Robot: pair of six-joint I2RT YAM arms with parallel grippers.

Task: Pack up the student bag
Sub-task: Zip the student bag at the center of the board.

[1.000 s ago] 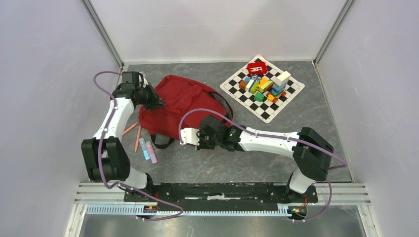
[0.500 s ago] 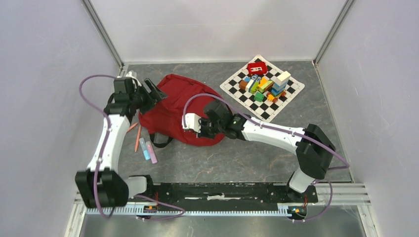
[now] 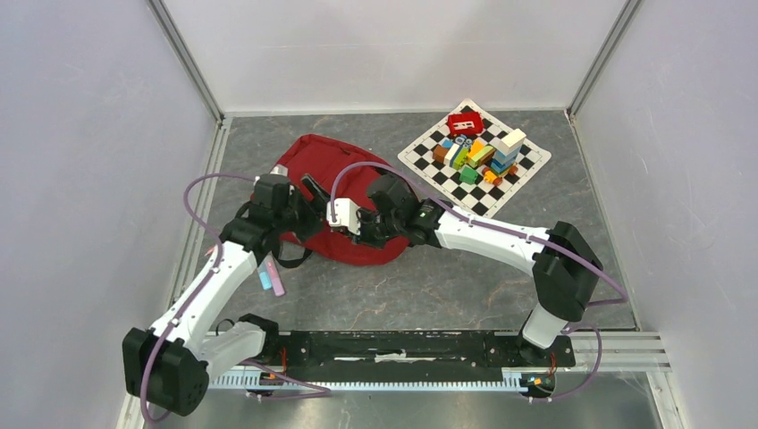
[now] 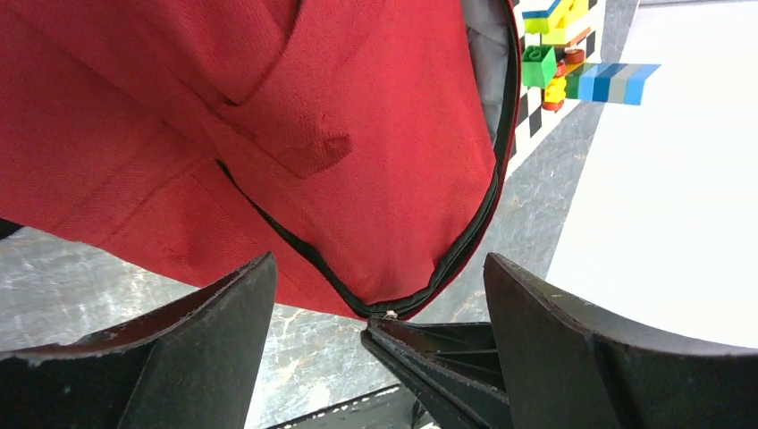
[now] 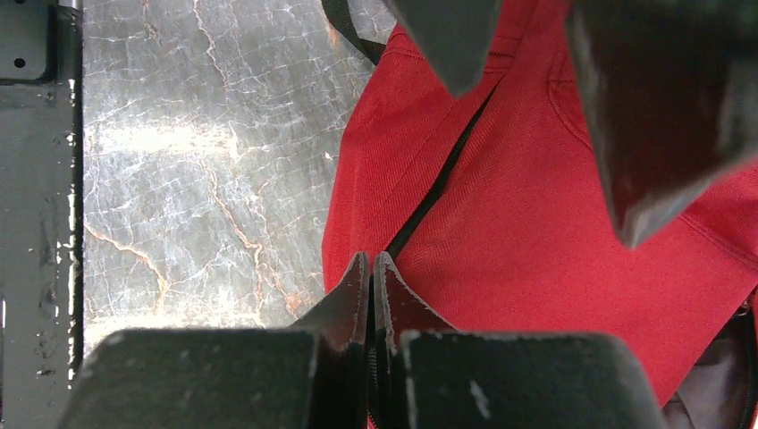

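Note:
The student bag, dark red with black zippers, lies on the grey floor left of centre. My right gripper is at its near edge, shut on the black zipper line, which runs in between its closed fingertips. My left gripper stands open just left of it. In the left wrist view the wide fingers stand either side of the bag's lower edge and the right gripper's tips. Grey lining shows at the bag's opening.
A checkered mat with a pile of coloured toy blocks lies at the back right. Highlighters lie on the floor beside the left forearm. White walls close in on three sides. The black base rail runs along the near edge.
The left gripper opened and moved a short way over the bag towards the right gripper. The right gripper, still shut, shifted slightly away from the bases.

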